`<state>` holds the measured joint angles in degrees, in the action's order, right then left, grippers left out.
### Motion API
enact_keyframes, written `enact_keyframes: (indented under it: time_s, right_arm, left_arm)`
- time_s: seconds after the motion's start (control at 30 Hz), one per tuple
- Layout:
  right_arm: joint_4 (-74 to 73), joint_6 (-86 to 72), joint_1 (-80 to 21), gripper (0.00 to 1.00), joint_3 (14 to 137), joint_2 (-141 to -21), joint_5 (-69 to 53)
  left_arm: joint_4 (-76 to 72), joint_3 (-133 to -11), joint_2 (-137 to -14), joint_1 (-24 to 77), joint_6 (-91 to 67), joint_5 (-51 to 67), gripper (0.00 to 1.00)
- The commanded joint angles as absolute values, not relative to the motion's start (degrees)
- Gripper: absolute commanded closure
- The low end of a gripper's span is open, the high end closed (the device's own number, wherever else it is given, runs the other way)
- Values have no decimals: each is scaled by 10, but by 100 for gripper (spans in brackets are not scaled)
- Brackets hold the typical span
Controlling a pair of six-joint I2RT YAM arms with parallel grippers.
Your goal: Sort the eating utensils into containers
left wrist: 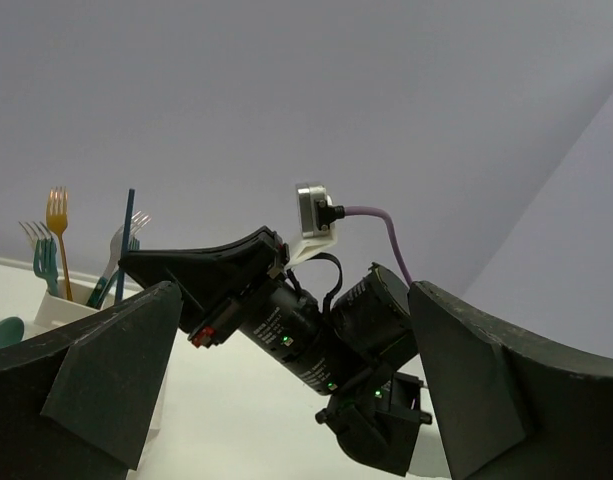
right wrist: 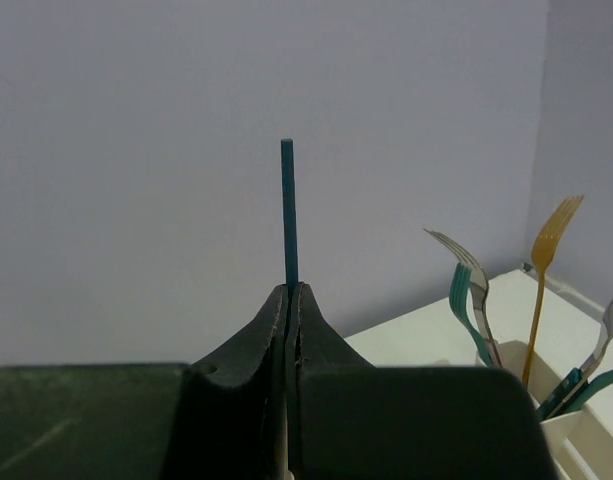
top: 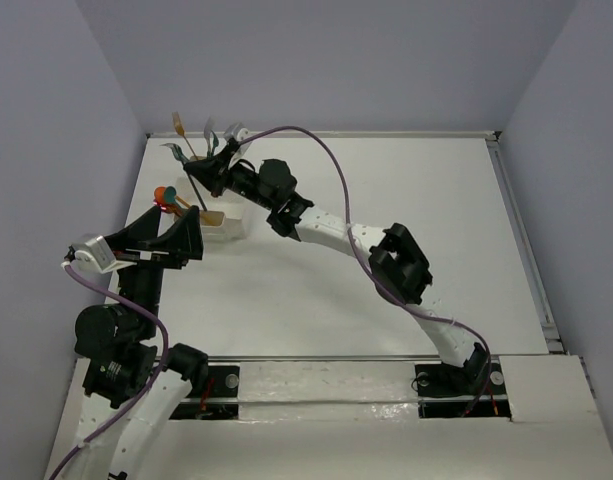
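Note:
My right gripper (right wrist: 291, 290) is shut on a slim dark blue stick (right wrist: 288, 210) that points straight out past the fingertips. In the top view this gripper (top: 202, 173) is at the far left of the table, over the whitish containers (top: 229, 228). One bin (right wrist: 576, 430) holds upright forks: teal (right wrist: 464, 300), orange (right wrist: 544, 270) and pale ones. The left wrist view shows the same forks (left wrist: 54, 240) and the stick (left wrist: 127, 235). My left gripper (top: 176, 230) is open and empty, just left of the containers. Orange and teal spoons (top: 166, 196) stand near it.
The right arm (top: 386, 260) stretches diagonally across the white table (top: 406, 200) and fills the left wrist view between my fingers (left wrist: 106, 370). Grey walls close in on the left, back and right. A purple cable (top: 326, 160) loops over the arm.

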<state>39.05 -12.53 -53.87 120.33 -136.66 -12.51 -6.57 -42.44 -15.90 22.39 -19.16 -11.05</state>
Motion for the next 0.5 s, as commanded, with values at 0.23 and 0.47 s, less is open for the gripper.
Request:
enact_keyframes:
  time_s: [0.23,0.47]
  right_arm:
    - [420,-129,-537,100,1165,-1369,-127]
    - [411,-116,-537,100,1159,-1373,-129]
  left_arm:
    - [-91,-422,-159,221,-189,-110,1]
    - [-91,-422,-158,221,-189,-109,1]
